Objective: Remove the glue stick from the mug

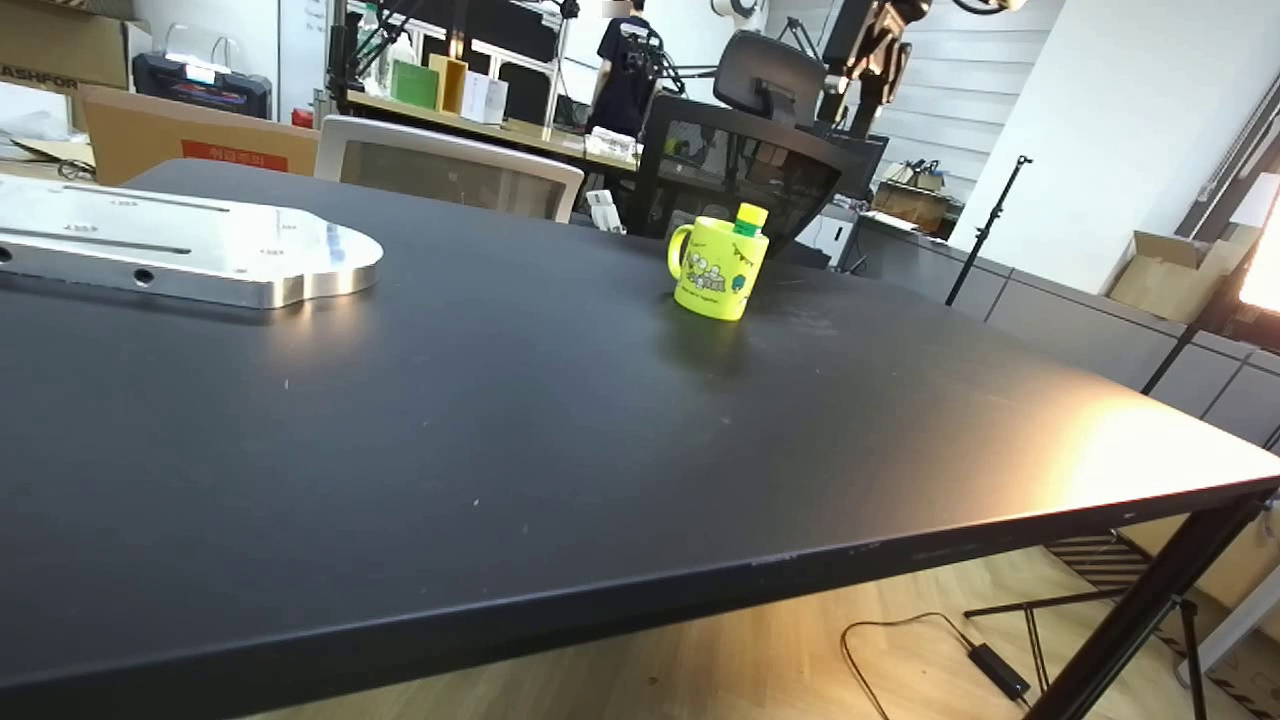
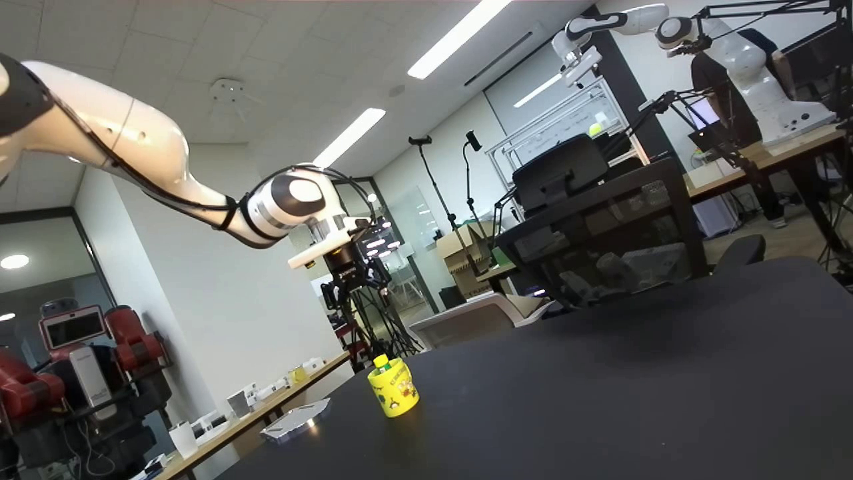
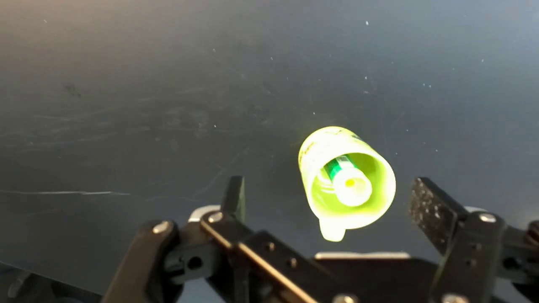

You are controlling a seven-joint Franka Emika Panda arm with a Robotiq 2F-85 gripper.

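Below spread, flat black fingers (image 3: 433,210): round lime-green mug (image 1: 718,272).
Inside mug: slim yellow-and-green glue stick (image 3: 348,184), ungripped.
Removal: seemingly unstarted; descent, pinch, lift remaining.

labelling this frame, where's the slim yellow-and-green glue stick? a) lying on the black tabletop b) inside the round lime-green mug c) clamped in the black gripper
b: in both exterior views the glue stick pokes up out of the mug.

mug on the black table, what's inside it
Inside the mug is a glue stick, its yellow end and green band showing above the rim in both exterior views. The glue stick's lower end and the mug's floor beneath it are covered.
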